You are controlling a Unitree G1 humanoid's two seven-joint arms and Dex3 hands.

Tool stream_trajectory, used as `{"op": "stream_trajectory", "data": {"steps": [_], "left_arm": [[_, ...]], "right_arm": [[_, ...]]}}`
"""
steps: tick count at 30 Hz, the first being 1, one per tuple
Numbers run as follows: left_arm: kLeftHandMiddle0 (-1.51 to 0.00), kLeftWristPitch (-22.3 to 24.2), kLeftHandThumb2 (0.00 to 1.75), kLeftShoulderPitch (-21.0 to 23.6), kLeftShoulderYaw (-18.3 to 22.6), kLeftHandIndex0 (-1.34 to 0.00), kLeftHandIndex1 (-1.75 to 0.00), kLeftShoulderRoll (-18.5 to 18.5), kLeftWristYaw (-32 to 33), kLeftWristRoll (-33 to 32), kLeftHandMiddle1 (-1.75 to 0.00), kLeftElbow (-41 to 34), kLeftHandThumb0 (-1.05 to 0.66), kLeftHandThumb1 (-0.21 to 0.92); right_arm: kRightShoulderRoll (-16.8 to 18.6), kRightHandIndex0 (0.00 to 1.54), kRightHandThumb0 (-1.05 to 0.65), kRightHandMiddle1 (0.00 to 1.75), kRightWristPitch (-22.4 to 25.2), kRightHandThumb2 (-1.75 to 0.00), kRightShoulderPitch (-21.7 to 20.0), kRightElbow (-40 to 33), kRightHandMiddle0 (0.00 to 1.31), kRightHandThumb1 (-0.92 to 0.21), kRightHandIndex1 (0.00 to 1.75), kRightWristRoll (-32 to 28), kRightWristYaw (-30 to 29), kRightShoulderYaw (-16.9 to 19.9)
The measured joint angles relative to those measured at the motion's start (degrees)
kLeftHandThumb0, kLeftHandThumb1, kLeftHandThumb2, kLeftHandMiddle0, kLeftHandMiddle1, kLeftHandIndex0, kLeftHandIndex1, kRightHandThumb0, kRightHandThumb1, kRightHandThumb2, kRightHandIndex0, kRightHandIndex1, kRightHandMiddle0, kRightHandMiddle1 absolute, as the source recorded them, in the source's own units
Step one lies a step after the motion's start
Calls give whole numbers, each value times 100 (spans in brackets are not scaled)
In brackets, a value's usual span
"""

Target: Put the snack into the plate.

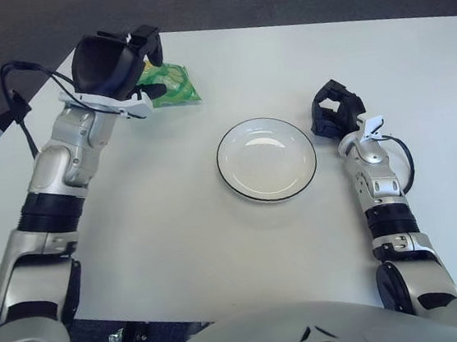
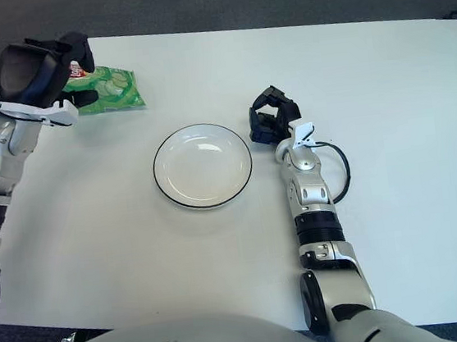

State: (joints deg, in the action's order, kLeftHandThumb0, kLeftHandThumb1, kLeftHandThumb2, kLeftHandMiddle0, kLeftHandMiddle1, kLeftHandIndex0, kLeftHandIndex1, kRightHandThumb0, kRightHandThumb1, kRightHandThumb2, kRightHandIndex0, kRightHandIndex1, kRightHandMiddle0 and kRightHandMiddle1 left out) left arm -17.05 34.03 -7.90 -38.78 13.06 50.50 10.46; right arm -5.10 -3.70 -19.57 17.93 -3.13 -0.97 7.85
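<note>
The snack [image 1: 172, 85] is a green bag lying flat on the white table at the far left. My left hand [image 1: 150, 64] hovers over the bag's left end and hides that end. Its black fingers [image 1: 148, 40] are spread, one beyond the bag and one [image 1: 153, 88] on its near side, and the bag still lies flat. The plate [image 1: 233, 141], white with a dark rim, stands empty at the table's middle, to the right of and nearer than the snack. My right hand [image 1: 333, 114] shows just right of the plate, fingers curled and holding nothing.
The white table [image 1: 177, 226] spreads around the plate, with its far edge [image 1: 294, 25] close behind the snack and its left edge [image 1: 11, 150] under my left arm. A black cable [image 1: 19, 104] loops off my left forearm. Dark floor lies beyond.
</note>
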Motion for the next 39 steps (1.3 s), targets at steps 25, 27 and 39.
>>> {"op": "stream_trajectory", "data": {"steps": [25,27,39], "left_arm": [[0,-686,63,2039,-1653,0,-45,-93,-52,620,-1,4272,-104,92],[0,-722,64,2118,-1740,0,-41,-58,-23,619,0,4493,-105,92],[0,-762,50,2482,-2038,0,-19,276,-79,483,0,5333,-105,92]], "right_arm": [[-46,114,-49,175,-45,-135,-26,97,64,-29,175,17,21,-40],[-50,114,-49,175,-55,-135,-27,105,64,-29,175,17,25,-39],[-93,113,-49,175,-67,-135,-21,123,64,-29,175,17,53,-42]]}}
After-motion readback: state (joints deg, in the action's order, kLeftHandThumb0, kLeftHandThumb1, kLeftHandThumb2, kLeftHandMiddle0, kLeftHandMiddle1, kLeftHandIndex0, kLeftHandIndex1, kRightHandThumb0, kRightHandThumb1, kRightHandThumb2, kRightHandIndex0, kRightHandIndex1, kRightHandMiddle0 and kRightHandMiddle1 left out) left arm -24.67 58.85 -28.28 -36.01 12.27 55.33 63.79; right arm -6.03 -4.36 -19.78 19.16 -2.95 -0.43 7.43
